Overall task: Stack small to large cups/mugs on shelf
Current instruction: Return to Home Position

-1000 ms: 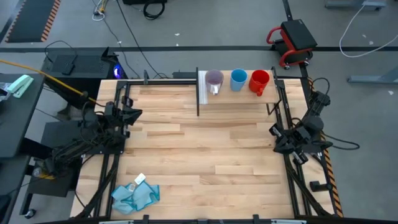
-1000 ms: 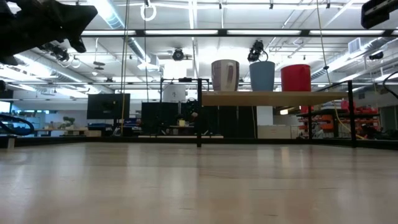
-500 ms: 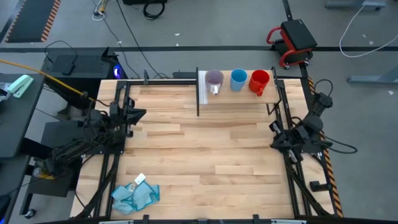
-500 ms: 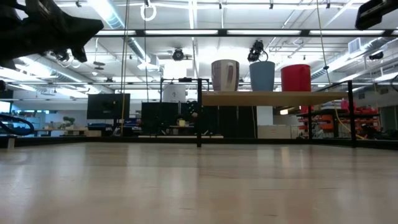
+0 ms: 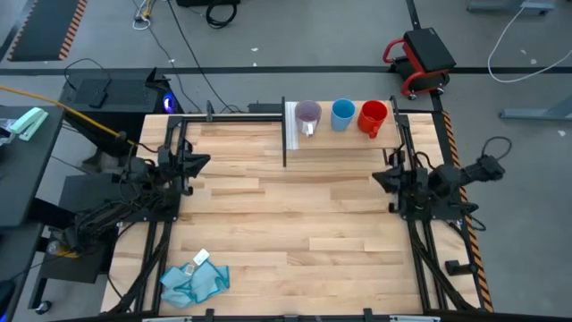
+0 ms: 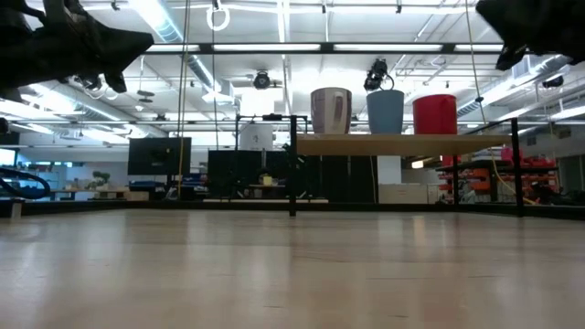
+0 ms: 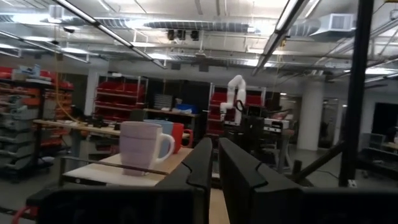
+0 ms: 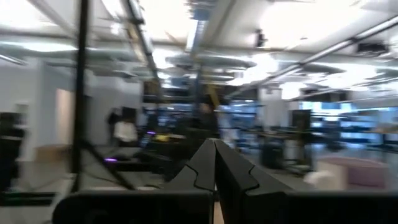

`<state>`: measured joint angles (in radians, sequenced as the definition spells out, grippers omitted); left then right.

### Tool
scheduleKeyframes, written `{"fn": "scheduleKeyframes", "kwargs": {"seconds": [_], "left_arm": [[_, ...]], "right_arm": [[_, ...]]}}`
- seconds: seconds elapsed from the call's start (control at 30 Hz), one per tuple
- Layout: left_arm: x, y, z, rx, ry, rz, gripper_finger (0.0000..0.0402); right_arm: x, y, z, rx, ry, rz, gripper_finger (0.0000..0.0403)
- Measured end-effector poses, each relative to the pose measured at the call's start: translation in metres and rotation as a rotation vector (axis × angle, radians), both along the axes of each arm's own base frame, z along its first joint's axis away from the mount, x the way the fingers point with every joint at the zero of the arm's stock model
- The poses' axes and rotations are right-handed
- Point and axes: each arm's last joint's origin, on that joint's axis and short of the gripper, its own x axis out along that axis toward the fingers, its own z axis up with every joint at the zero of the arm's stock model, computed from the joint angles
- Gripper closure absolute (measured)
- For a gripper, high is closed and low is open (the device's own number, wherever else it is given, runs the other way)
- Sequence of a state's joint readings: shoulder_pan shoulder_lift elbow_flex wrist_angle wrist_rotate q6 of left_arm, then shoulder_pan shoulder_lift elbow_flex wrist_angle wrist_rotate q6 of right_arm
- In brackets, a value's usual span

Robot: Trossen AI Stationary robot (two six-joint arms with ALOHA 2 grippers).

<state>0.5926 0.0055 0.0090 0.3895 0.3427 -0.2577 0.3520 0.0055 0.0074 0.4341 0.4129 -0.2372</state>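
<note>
Since a second earlier, the right arm had swung round at its edge of the bench. The right tool now pointed inward across the boards instead of lying folded back toward the edge. On the opposite side the left arm had only crept a little forward.

We judged the job all but finished. The bench itself carried a crumpled blue cloth near its front left corner. On the shelf, at the far right of the bench, all three vessels stood upright in one row. They were side by side and just apart, not nested. The red mug stood at the right end, the blue cup in the middle, and the purple cup next to the white end strip. Whether that row truly ran from small to large we could not settle, since the three looked close in size. What remained, in our judgement, was only for both arms to come to rest.

The right tool held nothing. Its two fingers met with no gap in its own wrist view, and it hung above the bench, apart from the shelf. The left tool hovered over the left edge, also empty, its fingers drawn together with a bare sliver between them. It faced the shelf from well off.
</note>
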Motion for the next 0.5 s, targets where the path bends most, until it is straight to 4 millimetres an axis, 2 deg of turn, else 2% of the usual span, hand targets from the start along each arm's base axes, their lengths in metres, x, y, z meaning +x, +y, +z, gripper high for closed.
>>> {"fn": "scheduleKeyframes", "kwargs": {"seconds": [0.2,0.5], "left_arm": [[0.001,0.003,-0.004,0.001,0.042,0.104,0.0361],[0.003,0.009,-0.023,-0.097,0.213,0.231,0.0372]], "right_arm": [[0.005,-0.014,-0.006,-0.001,0.068,-0.159,0.0392],[0.009,-0.023,-0.02,0.196,0.163,-0.196,0.0392]]}}
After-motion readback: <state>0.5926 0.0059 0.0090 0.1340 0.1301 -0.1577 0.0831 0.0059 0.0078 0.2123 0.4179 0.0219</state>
